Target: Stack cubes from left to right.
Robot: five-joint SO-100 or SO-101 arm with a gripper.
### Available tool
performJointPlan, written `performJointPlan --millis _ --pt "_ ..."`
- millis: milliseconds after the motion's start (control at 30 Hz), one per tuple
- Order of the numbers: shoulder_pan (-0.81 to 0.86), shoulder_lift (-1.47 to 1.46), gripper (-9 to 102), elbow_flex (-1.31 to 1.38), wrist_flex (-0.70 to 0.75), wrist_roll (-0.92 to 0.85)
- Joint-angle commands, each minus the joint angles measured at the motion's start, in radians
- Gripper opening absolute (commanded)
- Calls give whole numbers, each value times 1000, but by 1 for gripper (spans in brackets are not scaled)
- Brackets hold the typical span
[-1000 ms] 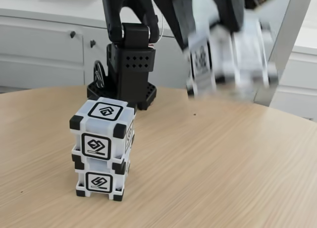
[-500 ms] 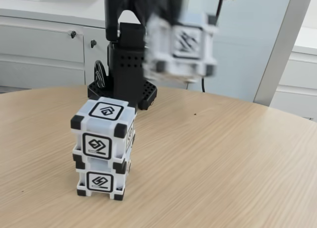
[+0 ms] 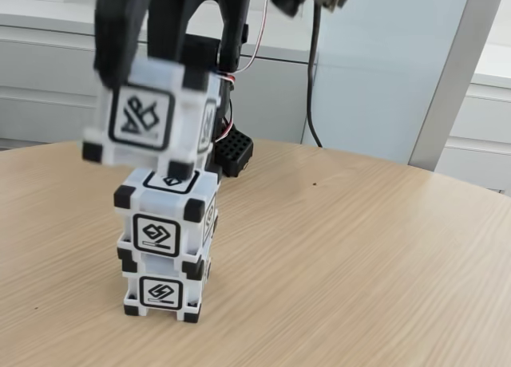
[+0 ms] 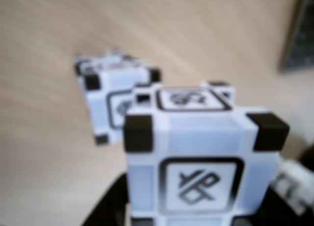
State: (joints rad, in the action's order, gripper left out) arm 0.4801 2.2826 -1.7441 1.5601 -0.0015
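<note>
Two cubes stand stacked on the wooden table (image 3: 351, 263) at the left of the fixed view: a lower cube (image 3: 162, 292) and an upper cube (image 3: 166, 217) on it. A third cube (image 3: 150, 116) hangs tilted just above the stack, slightly to its left, its lower edge close to the upper cube's top face. My black gripper (image 3: 160, 84) comes down from above and is shut on this cube. In the wrist view the held cube (image 4: 196, 162) is in the foreground, with the stack's upper cube (image 4: 110, 96) blurred behind it to the left.
The arm's black base (image 3: 233, 150) stands behind the stack at the table's far edge, and a black cable (image 3: 310, 88) hangs to its right. White cabinets (image 3: 56, 72) line the back wall. Bare tabletop stretches to the right of the stack.
My gripper has swung the held cube from the upper right leftward and down to just over the two-cube stack. The stack has not moved.
</note>
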Motion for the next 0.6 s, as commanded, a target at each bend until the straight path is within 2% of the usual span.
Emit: performJointPlan --millis 0,200,567 --pt "9 -3 0 49 44 12" --pt "9 8 0 58 129 9" --pt "3 -2 0 43 114 -17"
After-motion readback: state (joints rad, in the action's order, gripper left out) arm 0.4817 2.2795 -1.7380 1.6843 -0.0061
